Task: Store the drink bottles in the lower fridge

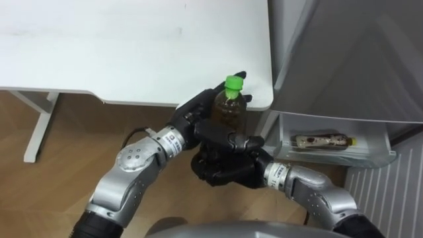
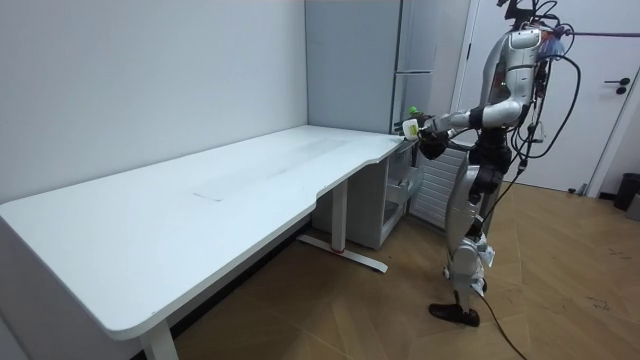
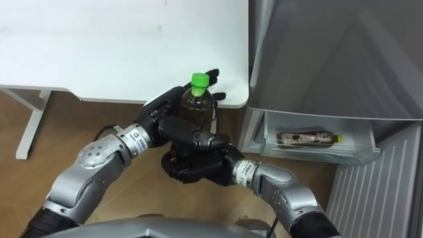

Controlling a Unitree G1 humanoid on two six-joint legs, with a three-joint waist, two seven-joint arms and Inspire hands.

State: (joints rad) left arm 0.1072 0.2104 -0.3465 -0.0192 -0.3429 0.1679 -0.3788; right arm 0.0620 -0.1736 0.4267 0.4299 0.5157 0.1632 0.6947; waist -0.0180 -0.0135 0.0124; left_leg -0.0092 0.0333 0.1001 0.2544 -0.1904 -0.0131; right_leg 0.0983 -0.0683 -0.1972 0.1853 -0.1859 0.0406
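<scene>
Desk leg [image 1: 39, 125], white, stands on wood floor [image 1: 66, 172] at 9 o'clock in the eye view. White desk [image 1: 132, 46] runs across 10 to 12 o'clock, and its rounded corner ends just beside the fridge.

Left robot hand [image 1: 193, 118] comes up from 7 o'clock. It sits at 9 o'clock of the green-capped bottle [image 1: 231, 107], with its dark fingers opening round the bottle's body and fingertips showing past the far side, near the cap.

The bottle is upright with dark liquid inside. It is held off the desk, in front of the desk's corner edge and near centre view. It is clasped by the right hand.

Right robot hand [image 1: 223, 165] enters from 5 o'clock. The palm sits at 6 o'clock of the bottle, under its base. The fingers wrap across the lower front of the bottle and overlap the left hand's fingers, but only the right hand is closed on the bottle.

Grey fridge [image 1: 350, 59] fills 1 to 3 o'clock. Its lower drawer [image 1: 344, 158] is pulled out at 3 o'clock of the bottle, well apart from both hands. A yellow-capped bottle [image 1: 322, 141] lies on its side inside the drawer, with the cap toward 3 o'clock.

In the room view the robot stands upright at the desk's far end, at the room view's right. It faces the fridge with both arms raised before its chest.
</scene>
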